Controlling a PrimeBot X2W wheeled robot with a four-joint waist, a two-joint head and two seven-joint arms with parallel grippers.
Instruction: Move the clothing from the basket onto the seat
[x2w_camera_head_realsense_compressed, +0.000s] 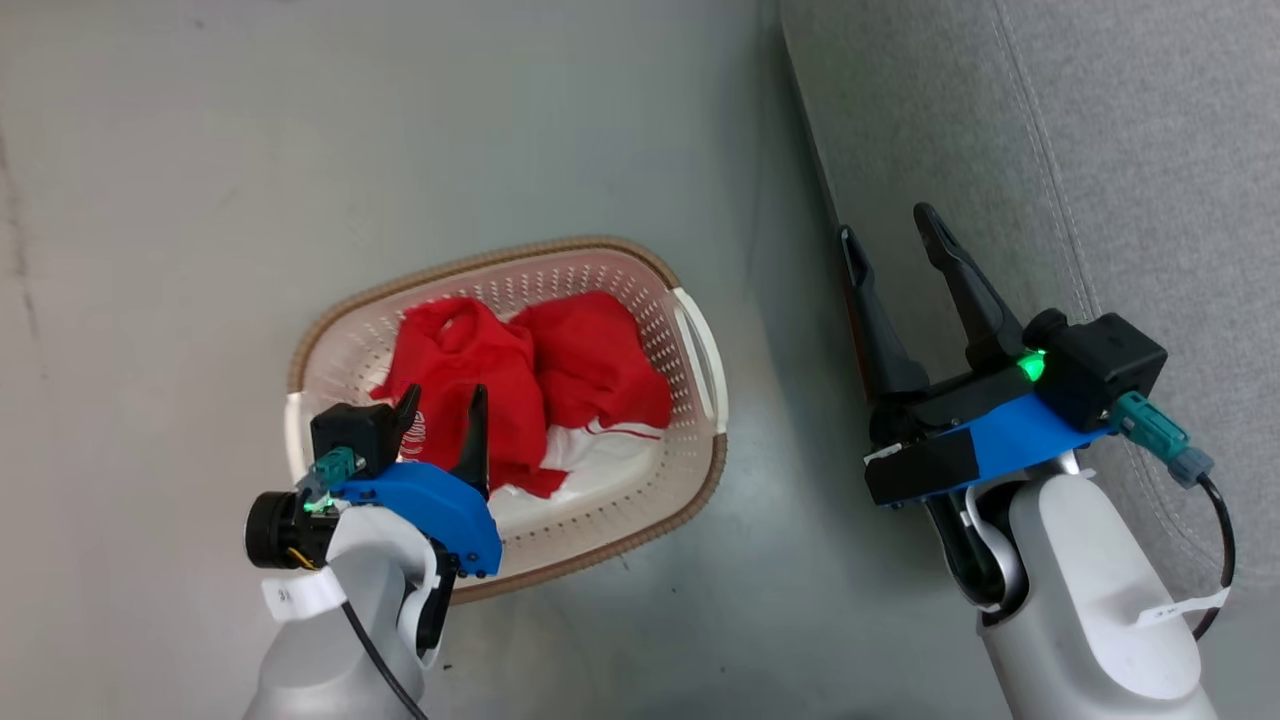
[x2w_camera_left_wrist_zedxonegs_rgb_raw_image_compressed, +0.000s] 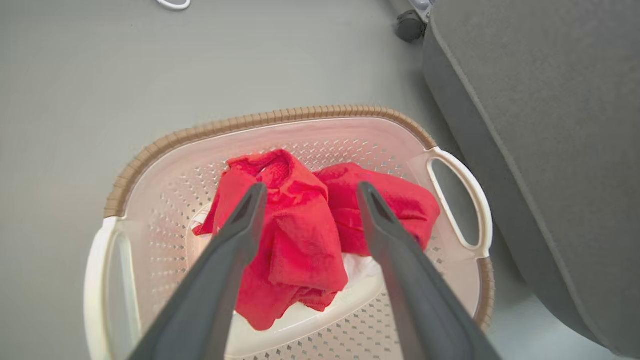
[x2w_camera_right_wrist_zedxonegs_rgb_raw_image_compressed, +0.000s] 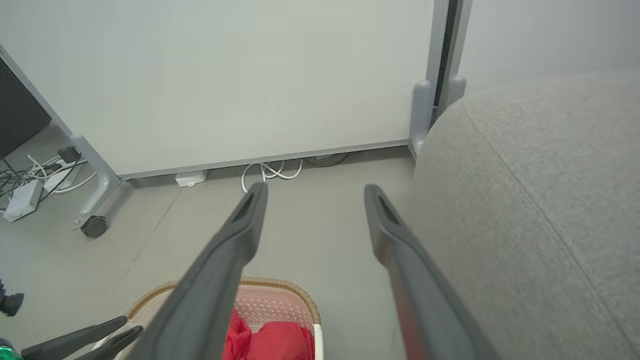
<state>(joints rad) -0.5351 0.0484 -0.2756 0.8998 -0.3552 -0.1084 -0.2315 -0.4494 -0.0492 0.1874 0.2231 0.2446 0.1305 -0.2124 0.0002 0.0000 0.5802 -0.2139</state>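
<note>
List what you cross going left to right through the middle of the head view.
left gripper → clothing → white side handle of the basket → floor → right gripper → seat

Your right gripper (x2w_camera_right_wrist_zedxonegs_rgb_raw_image_compressed: 312, 192) holds its fingers spread over bare floor (x2w_camera_right_wrist_zedxonegs_rgb_raw_image_compressed: 320, 250), centre frame. At bottom centre the basket (x2w_camera_right_wrist_zedxonegs_rgb_raw_image_compressed: 290, 286) pokes in with the red clothing (x2w_camera_right_wrist_zedxonegs_rgb_raw_image_compressed: 272, 342) inside. The seat (x2w_camera_right_wrist_zedxonegs_rgb_raw_image_compressed: 525, 200) takes the right side. White cables (x2w_camera_right_wrist_zedxonegs_rgb_raw_image_compressed: 272, 171) lie against the wall (x2w_camera_right_wrist_zedxonegs_rgb_raw_image_compressed: 225, 75).
</note>
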